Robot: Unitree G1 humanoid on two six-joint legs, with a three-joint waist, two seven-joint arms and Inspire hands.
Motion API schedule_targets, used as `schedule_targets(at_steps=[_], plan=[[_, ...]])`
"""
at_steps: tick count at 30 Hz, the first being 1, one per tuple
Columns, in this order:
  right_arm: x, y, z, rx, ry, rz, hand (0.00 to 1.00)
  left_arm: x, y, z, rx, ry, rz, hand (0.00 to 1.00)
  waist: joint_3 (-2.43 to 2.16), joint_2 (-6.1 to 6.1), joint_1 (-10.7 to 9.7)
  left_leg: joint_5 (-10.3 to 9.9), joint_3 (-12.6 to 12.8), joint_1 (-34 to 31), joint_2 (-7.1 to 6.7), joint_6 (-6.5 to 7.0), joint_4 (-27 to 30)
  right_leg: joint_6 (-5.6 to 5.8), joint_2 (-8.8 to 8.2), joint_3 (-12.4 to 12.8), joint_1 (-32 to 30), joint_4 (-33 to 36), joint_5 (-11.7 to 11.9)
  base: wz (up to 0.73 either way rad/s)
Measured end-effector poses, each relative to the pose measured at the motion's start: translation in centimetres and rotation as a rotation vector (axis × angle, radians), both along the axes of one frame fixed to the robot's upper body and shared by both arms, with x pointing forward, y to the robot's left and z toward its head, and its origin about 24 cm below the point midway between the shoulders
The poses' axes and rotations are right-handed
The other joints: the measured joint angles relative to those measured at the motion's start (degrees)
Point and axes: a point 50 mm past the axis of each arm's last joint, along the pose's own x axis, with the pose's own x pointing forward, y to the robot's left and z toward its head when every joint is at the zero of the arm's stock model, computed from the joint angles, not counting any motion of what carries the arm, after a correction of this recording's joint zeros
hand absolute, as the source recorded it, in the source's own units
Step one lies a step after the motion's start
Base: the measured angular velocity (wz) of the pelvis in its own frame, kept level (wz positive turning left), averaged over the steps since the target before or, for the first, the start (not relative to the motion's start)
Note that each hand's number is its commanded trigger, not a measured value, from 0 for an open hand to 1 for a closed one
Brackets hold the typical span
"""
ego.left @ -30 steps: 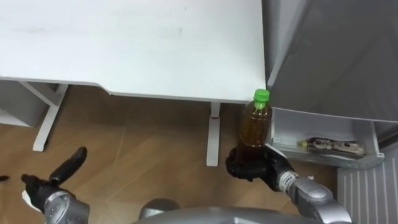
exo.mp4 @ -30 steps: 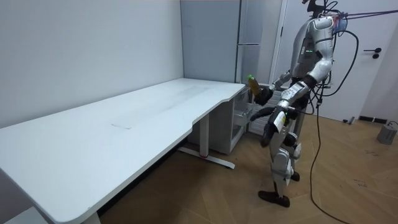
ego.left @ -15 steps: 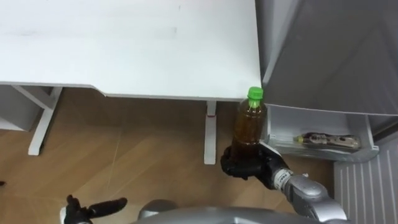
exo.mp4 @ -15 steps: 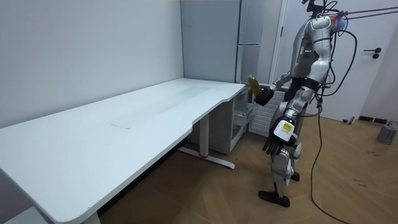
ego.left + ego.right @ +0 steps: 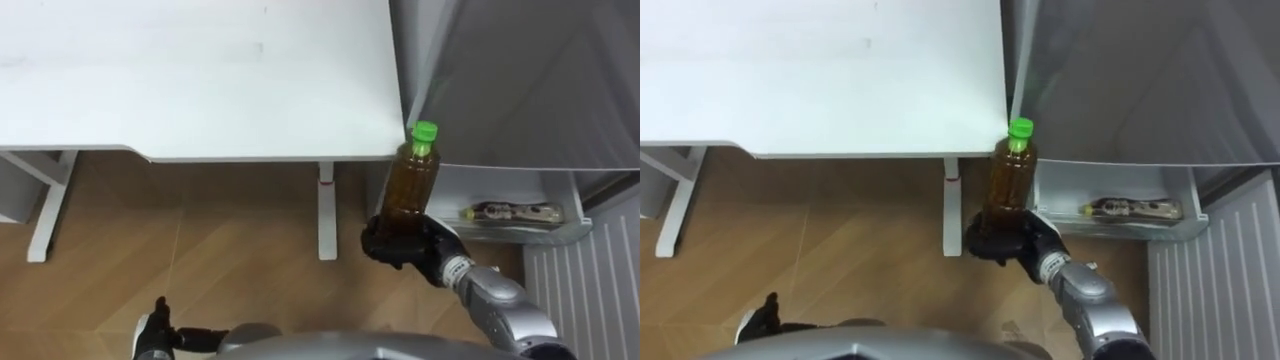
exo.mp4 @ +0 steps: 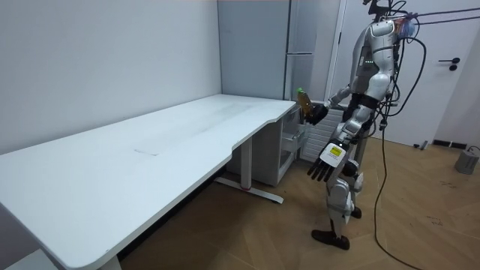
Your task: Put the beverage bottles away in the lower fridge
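Bottle (image 5: 410, 182): amber drink, green cap, standing near upright with the cap toward the far side. It is held in my right hand (image 5: 398, 245), fingers wrapped round its lower body, with shoulder and cap clear above the grip. It hangs in the air just off the near right corner of the white table (image 5: 200, 80), over the wooden floor (image 5: 230, 250).

Left hand (image 6: 324, 159): idle, low at my left side, fingers straight and spread, holding nothing.

Fridge: grey panel (image 5: 520, 80) at far right. Below it a white bin (image 5: 520, 236) stands open, with one dark bottle (image 5: 510, 212) lying lengthwise inside.

Relation that matters: the bin lies just to the right of the bottle, so the carrying hand is by far the nearer one. The bottle's long axis is vertical. I judge the next move to be a short carry right with the bottle upright, then a lowering into the bin's free left end. Risk: the base clipping the bin's wall.
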Motion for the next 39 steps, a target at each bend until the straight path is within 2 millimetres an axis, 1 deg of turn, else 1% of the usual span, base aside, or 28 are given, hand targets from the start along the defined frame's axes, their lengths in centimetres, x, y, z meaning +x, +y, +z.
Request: schedule_targets(at_steps=[2, 8, 10, 15, 18, 20, 24, 26, 30, 32, 35, 39], plan=[[-0.1, -0.5, -0.2, -0.004, 0.004, -0.062, 1.0, 0.0, 0.1, 0.0, 0.0, 0.0, -0.01, 0.0, -0.09, -0.16, -0.4, 0.0, 0.2, 0.0, 0.0, 0.01, 0.0, 0.0, 0.0, 0.2, 0.0, 0.0, 0.0, -0.05], [-0.6, -1.7, -0.7, 0.062, 0.041, -0.294, 1.0, 0.0, 0.1, 0.0, -0.006, 0.002, -0.009, 0.0, -0.05, -0.27, -0.4, 0.0, 0.2, 0.1, 0.01, 0.01, -0.1, 0.01, 0.0, 0.2, -0.2, -0.1, 0.0, 0.0], [-0.6, -2.2, -0.7, 0.068, 0.038, -0.357, 1.0, -0.4, 0.2, -0.1, -0.006, 0.012, 0.001, 0.0, -0.05, -0.27, -0.4, 0.0, 0.2, 0.2, 0.01, 0.01, -0.1, 0.01, 0.0, 0.2, 0.1, -0.1, 0.0, 0.0], [-0.7, -3.3, -0.7, 0.032, 0.027, -0.474, 1.0, -1.1, 0.3, -0.2, -0.003, 0.03, 0.017, 0.0, -0.03, -0.18, -0.7, 0.0, 0.2, 0.2, 0.0, 0.01, 0.0, 0.0, -0.01, 0.3, 0.1, -0.1, 0.0, 0.0], [-0.9, -4.0, -0.8, -0.006, 0.036, -0.554, 1.0, -1.2, 0.3, -0.2, -0.004, 0.03, 0.024, 0.0, 0.01, -0.07, -0.7, 0.0, 0.2, 0.3, 0.01, 0.01, 0.1, 0.01, 0.01, 0.3, 0.0, -0.1, 0.0, 0.0], [-1.0, -4.0, -0.9, 0.044, 0.057, -0.657, 1.0, -1.3, 0.1, -0.3, -0.008, 0.033, 0.027, 0.0, 0.01, 0.21, -0.7, 0.0, 0.2, 0.3, 0.0, 0.0, 0.0, 0.02, 0.01, 0.3, -0.1, -0.1, 0.0, 0.0], [-1.2, -4.1, -1.0, 0.13, 0.089, -0.792, 1.0, -1.3, -0.2, -0.4, -0.012, 0.044, 0.024, 0.0, 0.09, 0.51, -0.6, 0.0, 0.5, 0.7, 0.0, 0.0, -0.2, 0.06, 0.03, 0.6, 0.0, -0.1, 0.0, -0.03], [-1.3, -4.0, -1.2, 0.229, 0.121, -0.9, 1.0, -1.4, -0.2, -0.4, -0.012, 0.046, 0.021, 0.0, 0.18, 0.44, -0.3, 0.0, 0.8, 1.0, 0.0, 0.0, -0.6, 0.09, 0.01, 0.9, 0.0, -0.2, -0.1, -0.07], [-1.5, -4.0, -1.3, 0.352, 0.143, -1.031, 1.0, -1.6, -0.2, -0.4, 0.001, 0.055, -0.006, 0.0, 0.19, 0.52, -0.4, 0.0, 0.8, 1.0, 0.0, 0.0, -0.6, 0.11, 0.01, 0.9, 0.0, -0.2, -0.1, 0.0], [-1.6, -4.0, -1.4, 0.434, 0.15, -1.118, 1.0, -1.6, -0.2, -0.4, 0.009, 0.06, -0.022, 0.0, 0.12, 0.63, -0.4, 0.0, 0.9, 1.1, 0.0, 0.0, -0.6, 0.12, 0.01, 0.9, 0.1, -0.2, -0.1, 0.0], [-2.0, -3.9, -1.5, 0.539, 0.16, -1.199, 1.0, -1.8, -0.3, -0.4, 0.015, 0.08, -0.038, 0.0, 0.07, 0.71, -0.4, 0.0, 1.0, 1.2, 0.01, 0.0, -0.6, 0.11, 0.01, 1.1, 0.0, -0.2, -0.1, -0.01], [-2.7, -3.8, -1.8, 0.613, 0.168, -1.251, 1.0, -2.4, -0.3, -0.5, 0.018, 0.11, -0.048, 0.0, -0.1, 0.96, -0.6, 0.0, 1.0, 1.2, 0.01, 0.0, -0.5, 0.11, 0.02, 1.2, 0.0, -0.2, -0.1, 0.0]])
